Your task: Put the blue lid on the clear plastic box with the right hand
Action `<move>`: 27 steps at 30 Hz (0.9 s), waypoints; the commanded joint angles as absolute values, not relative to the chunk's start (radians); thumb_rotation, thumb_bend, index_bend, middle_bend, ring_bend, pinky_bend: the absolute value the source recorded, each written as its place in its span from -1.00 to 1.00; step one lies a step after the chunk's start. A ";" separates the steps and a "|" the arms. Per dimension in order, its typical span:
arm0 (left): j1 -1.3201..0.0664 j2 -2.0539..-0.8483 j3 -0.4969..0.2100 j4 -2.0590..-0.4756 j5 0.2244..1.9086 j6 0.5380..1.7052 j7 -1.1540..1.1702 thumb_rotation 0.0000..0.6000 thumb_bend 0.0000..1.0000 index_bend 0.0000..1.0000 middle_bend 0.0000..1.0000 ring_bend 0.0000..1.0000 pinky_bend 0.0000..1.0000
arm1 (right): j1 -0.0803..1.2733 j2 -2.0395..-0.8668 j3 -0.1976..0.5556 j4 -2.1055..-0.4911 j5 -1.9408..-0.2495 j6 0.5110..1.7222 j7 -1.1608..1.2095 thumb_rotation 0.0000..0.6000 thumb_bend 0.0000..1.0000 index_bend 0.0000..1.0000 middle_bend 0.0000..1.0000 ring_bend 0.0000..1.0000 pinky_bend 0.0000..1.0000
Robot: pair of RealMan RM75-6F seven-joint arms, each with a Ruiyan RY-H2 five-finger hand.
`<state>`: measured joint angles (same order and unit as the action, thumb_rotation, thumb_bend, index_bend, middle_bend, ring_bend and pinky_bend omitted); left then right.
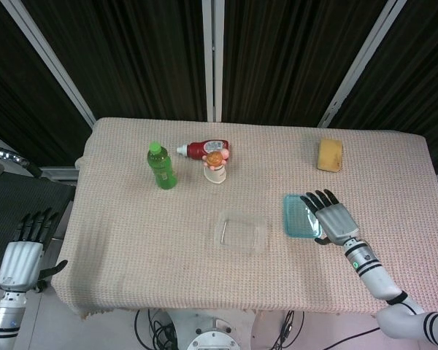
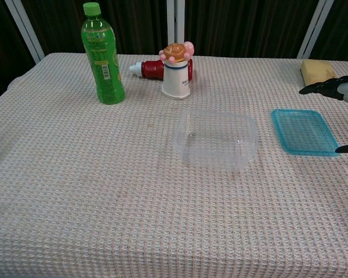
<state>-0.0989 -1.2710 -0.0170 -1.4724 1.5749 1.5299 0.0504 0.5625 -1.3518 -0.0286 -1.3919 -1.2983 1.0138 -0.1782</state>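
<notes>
The blue lid [image 1: 299,216] [image 2: 304,131] lies flat on the tablecloth, a little to the right of the clear plastic box [image 1: 241,232] [image 2: 216,139], which stands open-topped and empty. My right hand [image 1: 333,219] [image 2: 343,92] is just past the lid's right edge, fingers spread, holding nothing; only its fingertips show at the chest view's right border. My left hand [image 1: 22,251] hangs off the table's left side, fingers apart and empty.
A green bottle [image 1: 161,166] [image 2: 102,54] stands at the back left. Beside it lie a red bottle [image 1: 205,149] [image 2: 155,69] and a white cup with a figure [image 1: 216,168] [image 2: 177,70]. A yellow sponge [image 1: 330,154] [image 2: 318,70] sits at the back right.
</notes>
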 commanded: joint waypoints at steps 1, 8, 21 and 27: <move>-0.099 -1.270 -0.019 -1.475 1.573 1.531 0.053 1.00 -1.00 -0.88 -1.00 -1.00 -0.99 | 0.557 -1.392 -0.006 -1.369 -1.311 1.014 -0.145 1.00 -0.98 -1.00 -0.89 -1.00 -1.00; -0.104 -1.263 -0.022 -1.484 1.578 1.530 0.059 1.00 -1.00 -0.88 -1.00 -1.00 -0.99 | 0.596 -1.527 0.065 -1.296 -1.280 0.984 -0.142 1.00 -0.95 -1.00 -0.89 -1.00 -1.00; -0.098 -1.267 -0.019 -1.468 1.574 1.536 0.040 1.00 -1.00 -0.88 -1.00 -1.00 -0.99 | 0.619 -1.606 0.102 -1.211 -1.235 0.940 -0.177 1.00 -0.95 -1.00 -0.92 -1.00 -1.00; -0.097 -1.269 -0.018 -1.462 1.570 1.532 0.036 1.00 -1.00 -0.88 -1.00 -1.00 -0.99 | 0.572 -1.530 0.094 -1.240 -1.199 0.951 -0.180 1.00 -0.95 -1.00 -0.92 -1.00 -1.00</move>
<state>-0.0963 -1.2693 -0.0180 -1.4622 1.5701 1.5323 0.0357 0.5837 -1.5454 0.0977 -1.2306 -1.2103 0.9492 -0.1786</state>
